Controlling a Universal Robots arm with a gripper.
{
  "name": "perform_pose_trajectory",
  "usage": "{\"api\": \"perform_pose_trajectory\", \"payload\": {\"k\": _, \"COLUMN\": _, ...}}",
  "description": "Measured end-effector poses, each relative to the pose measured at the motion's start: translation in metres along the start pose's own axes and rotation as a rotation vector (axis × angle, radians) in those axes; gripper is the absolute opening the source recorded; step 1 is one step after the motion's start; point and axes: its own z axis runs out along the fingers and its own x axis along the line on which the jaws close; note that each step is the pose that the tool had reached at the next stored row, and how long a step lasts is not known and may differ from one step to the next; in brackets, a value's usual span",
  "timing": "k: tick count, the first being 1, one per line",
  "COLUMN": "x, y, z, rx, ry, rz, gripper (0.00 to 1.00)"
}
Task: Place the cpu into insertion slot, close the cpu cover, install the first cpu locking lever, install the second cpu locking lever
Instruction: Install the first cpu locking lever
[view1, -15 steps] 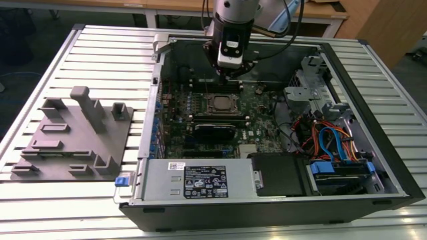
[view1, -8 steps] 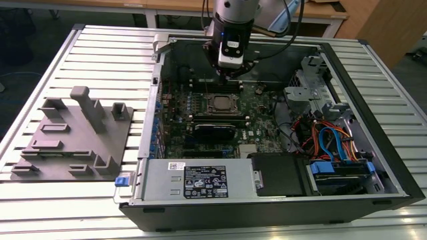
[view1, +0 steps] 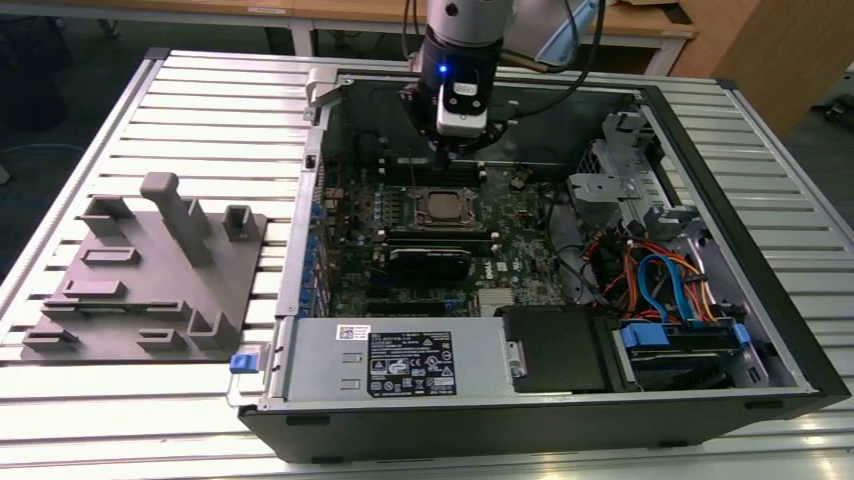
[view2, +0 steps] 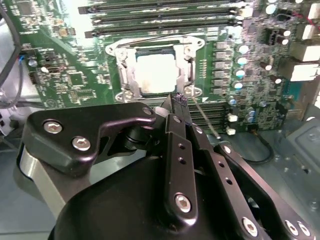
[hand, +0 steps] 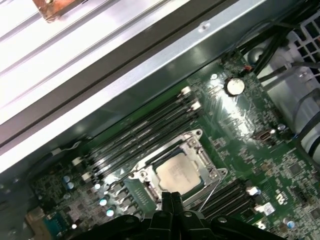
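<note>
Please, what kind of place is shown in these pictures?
Most likely a robotics lab or test workshop. An opened desktop computer case lies on a slatted metal table, a robot arm reaches into it, and a grey fixture plate with moulded holders sits beside it.

Pale slatted metal table (view1: 160, 100), wooden benches (view1: 334, 12) behind, dark floor (view1: 120, 50) at the exterior view's left.

You're looking at a grey fixture plate (view1: 147, 290) sitting on the slatted table (view1: 134, 420), at the exterior view's left of the open PC case (view1: 534, 425); PSU (view1: 387, 362) & blue/orange cables (view1: 657, 285) are lying inside.
</note>
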Motion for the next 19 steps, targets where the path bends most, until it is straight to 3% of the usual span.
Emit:
{"api": "perform_pose_trajectory", "payload": {"k": 4, "x": 0.0056, "y": -0.0037, "z": 0.0002, "rx": -0.0003, "ry": -0.0001, "rz": 0.0, "gripper": 0.1}}
{"api": "perform_pose_trajectory", "payload": {"k": 12, "x": 0.0064, "y": -0.0044, "z": 0.0003, "rx": 0.0002, "ry": 0.0001, "rz": -0.009, "gripper": 0.1}}
{"api": "perform_pose_trajectory", "payload": {"k": 16, "x": 0.0065, "y": -0.0044, "z": 0.0003, "rx": 0.0008, "ry": 0.0004, "rz": -0.035, "gripper": 0.1}}
{"api": "perform_pose_trajectory", "payload": {"k": 19, "x": 0.0065, "y": -0.0044, "z": 0.0004, "rx": 0.0016, "ry": 0.0008, "rz": -0.076, "gripper": 0.1}}
